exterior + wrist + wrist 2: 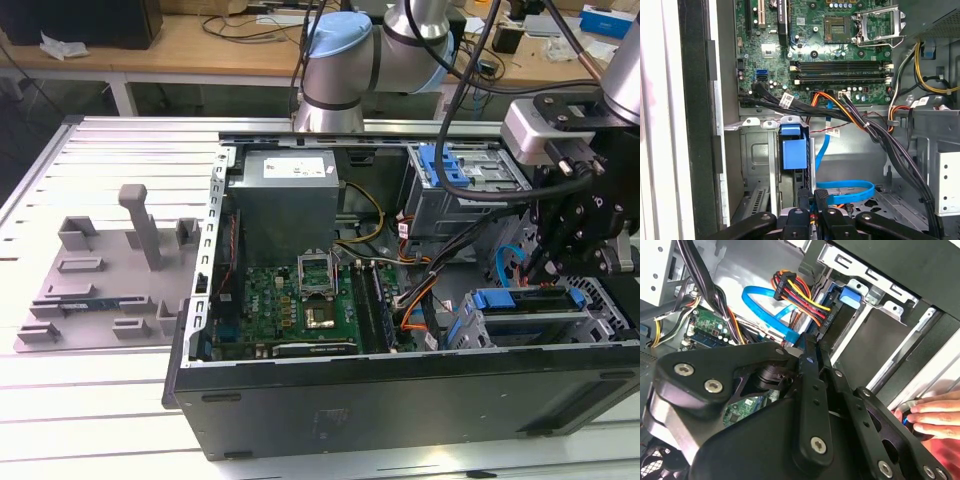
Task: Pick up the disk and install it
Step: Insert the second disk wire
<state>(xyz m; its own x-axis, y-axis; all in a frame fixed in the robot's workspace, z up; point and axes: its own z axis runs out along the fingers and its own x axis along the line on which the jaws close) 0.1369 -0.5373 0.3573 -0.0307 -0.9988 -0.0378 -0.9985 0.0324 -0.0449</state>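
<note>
Exterior view first: the gripper (535, 268) hangs inside an open black computer case (400, 405), at the end where the drive cages sit. The disk (525, 303), a silver slab in a blue carrier, stands on edge in the cage directly beneath the fingertips, very close to them; contact cannot be told.

In both wrist views the fingers (803, 200) are drawn close together with only a thin slit between them, and something thin seems to be in their hold. Just beyond the gripper (812, 200) in the first wrist view lie a looped blue flat cable (850, 190) and a blue plastic tab (792, 152) in a bay.

Farther from the gripper is the green motherboard (290, 305), and beyond it a grey power supply (285, 210) with a white sticker (295, 168), its print too small to make out.

In the second wrist view a person's hand (935, 415) holds a dark object outside the case.

The case stands on a ribbed aluminium tabletop (120, 140). A grey fixture plate (110, 280) lies well away from the gripper, past the far end of the case, and a wooden desk (200, 45) with cables stands behind.
</note>
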